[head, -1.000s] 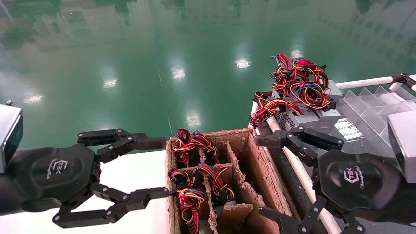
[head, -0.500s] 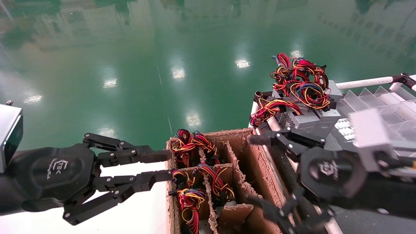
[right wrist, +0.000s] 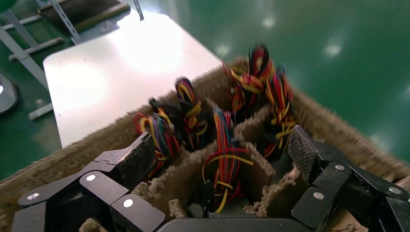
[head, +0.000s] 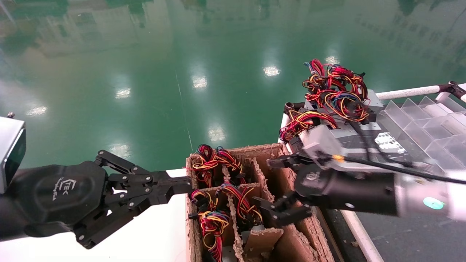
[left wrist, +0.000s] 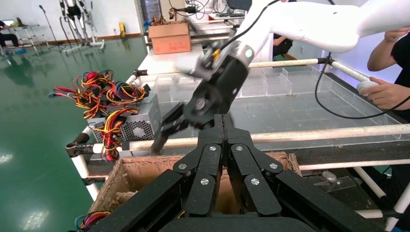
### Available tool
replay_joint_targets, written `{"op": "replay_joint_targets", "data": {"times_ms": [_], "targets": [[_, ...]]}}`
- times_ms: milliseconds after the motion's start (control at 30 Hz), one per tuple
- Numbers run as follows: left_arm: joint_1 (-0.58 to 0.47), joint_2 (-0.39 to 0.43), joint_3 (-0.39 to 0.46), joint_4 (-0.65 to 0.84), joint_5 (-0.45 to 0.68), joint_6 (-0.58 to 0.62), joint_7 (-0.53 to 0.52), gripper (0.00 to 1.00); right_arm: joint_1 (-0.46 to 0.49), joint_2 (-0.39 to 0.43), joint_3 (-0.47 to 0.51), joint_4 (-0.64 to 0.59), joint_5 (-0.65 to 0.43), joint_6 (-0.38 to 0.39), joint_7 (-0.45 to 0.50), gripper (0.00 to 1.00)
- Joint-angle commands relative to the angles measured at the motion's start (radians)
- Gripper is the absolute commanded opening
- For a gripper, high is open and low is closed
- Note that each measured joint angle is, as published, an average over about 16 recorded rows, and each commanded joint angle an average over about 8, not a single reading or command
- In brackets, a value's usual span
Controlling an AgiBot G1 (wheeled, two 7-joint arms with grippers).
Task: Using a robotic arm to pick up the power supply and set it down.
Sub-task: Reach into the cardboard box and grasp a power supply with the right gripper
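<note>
A worn cardboard box (head: 276, 160) with dividers holds several power supplies; their bodies sit deep in the compartments and mostly the red, yellow and blue wire bundles show. My right gripper (head: 272, 187) hangs open over the box's middle, fingers spread wide. In the right wrist view, the right gripper (right wrist: 220, 152) straddles one power supply's wire bundle (right wrist: 221, 162) without touching it. That same bundle (head: 242, 203) lies between the fingers. My left gripper (head: 184, 183) is shut on nothing beside the box's left wall; its tips (left wrist: 220, 121) are pressed together.
Other grey power supplies (head: 346, 133) with wire loops are stacked on the right cart; one (left wrist: 138, 123) shows its honeycomb grille. Clear plastic dividers (head: 418, 120) and a white pipe rail (head: 407, 92) lie behind. A white table (head: 153, 225) is left of the box. A person's hand (left wrist: 382, 92) stands nearby.
The left gripper has closed from wide open to shut. The right arm has swung left from the cart's edge to over the box, its gripper still open.
</note>
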Motion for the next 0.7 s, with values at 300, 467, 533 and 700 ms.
{"op": "replay_joint_targets", "data": {"times_ms": [300,467,533,700], "targets": [[0.0,0.0,0.0,0.0,0.0,0.0,0.0,0.91,0.099,-0.139,-0.095,-0.157,-0.129,-0.008,0.042,1.0],[0.0,0.0,0.0,0.0,0.0,0.0,0.0,1.0,0.11,-0.171,-0.11,-0.175,-0.139,-0.019,0.032,0.86],[0.0,0.0,0.0,0.0,0.0,0.0,0.0,1.0,0.112,-0.182,-0.115,-0.181,-0.141,-0.023,0.027,0.62],[0.0,0.0,0.0,0.0,0.0,0.0,0.0,1.0,0.114,-0.204,-0.127,-0.199,-0.148,-0.033,0.016,0.06]]}}
